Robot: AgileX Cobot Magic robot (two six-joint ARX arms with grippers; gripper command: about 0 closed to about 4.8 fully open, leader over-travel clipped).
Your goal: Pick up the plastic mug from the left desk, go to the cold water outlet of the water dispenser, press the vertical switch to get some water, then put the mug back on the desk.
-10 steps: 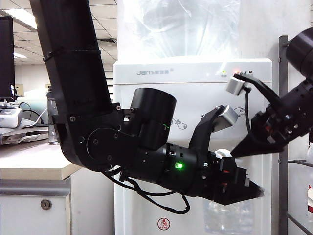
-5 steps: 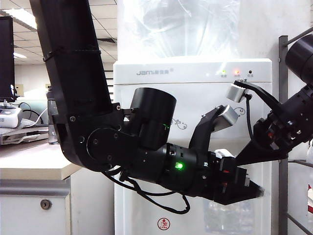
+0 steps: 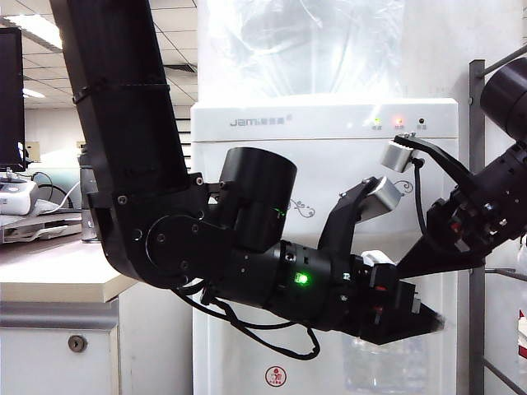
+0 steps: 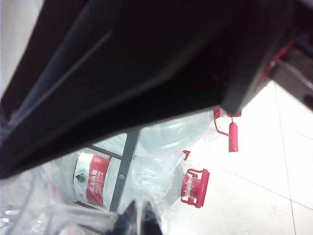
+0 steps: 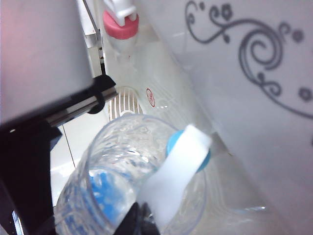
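**Mug held under the blue-ringed tap**

The clear, dimpled plastic mug (image 5: pixel 132 181) stands upright, its long axis vertical and its open mouth facing up, directly beneath the small white cold water outlet with the blue collar ring (image 5: pixel 188 147). In the exterior view the mug (image 3: pixel 387 362) shows only as a faint see-through shape below the black arm, in front of the tall white boxy water dispenser (image 3: pixel 329 123) with grey floral swirls. The thin white curved vertical switch (image 5: pixel 171 183) slopes down from the blue ring across the mug's mouth, its lower end meeting the tip of the right pincer (image 5: pixel 139 220); that pincer's jaws are closed. The matching tap with the red-pink collar (image 5: pixel 121 24) sits further along the dispenser front, above a drip grille (image 5: pixel 122 100).

The left pincer (image 3: pixel 428 317) reaches across to the dispenser's lower front, just above the mug, its jaws closed; what it grips is not clearly visible. The pale beige table (image 3: pixel 49 276) lies well apart at the left.
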